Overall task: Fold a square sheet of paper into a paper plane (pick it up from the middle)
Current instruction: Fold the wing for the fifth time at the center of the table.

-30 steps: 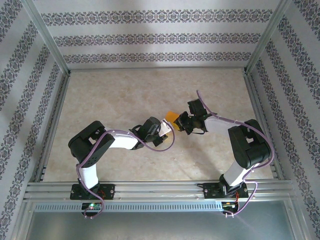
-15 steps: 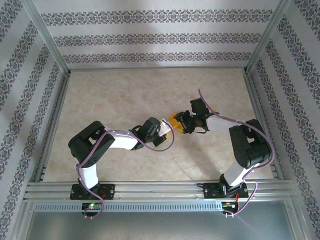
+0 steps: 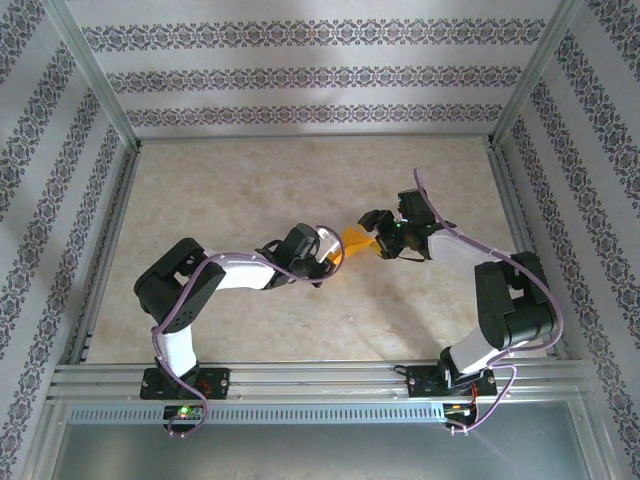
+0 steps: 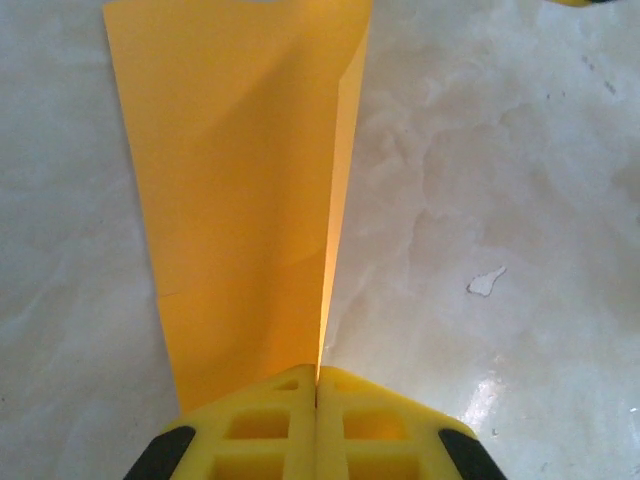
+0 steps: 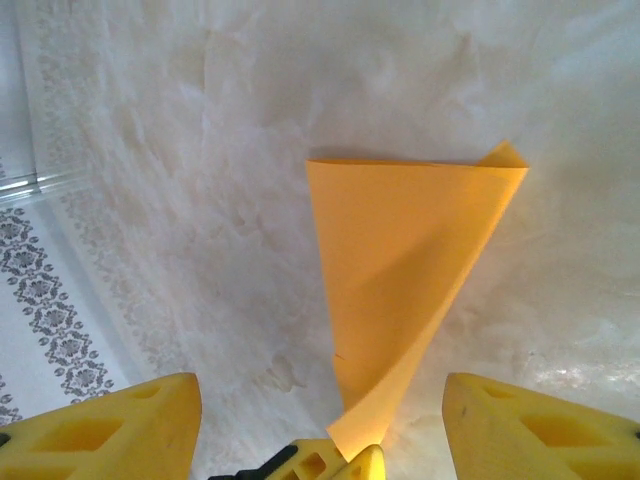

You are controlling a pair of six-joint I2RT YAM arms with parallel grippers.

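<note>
- My left gripper [image 4: 318,385] is clenched: yellow fingers pressed together, with the narrow end of the sheet of paper [image 4: 240,190] pinched between them.
- The sheet is bright orange and folded. It widens away from my left fingers into a fan shape, with one sharp crease running lengthwise from the grip.
- My right gripper [image 5: 320,395] is released, its yellow fingers spread wide on either side of the paper and not touching it.
- In the right wrist view the wide end of the paper is at the top and one corner curls up. The narrow end drops between my spread fingers to a yellow tip at the bottom edge.
- From the top camera the paper sits mid-table between my two grippers, left tip at one end, right just beside the other.
- I can't tell whether the wide end rests on the table [image 3: 230,200] or hangs just above it.
- The table is pale and marble-patterned, with a small white chip [image 4: 487,282] right of the paper.
- The walls [image 3: 300,75] have bands of dark floral pattern.
</note>
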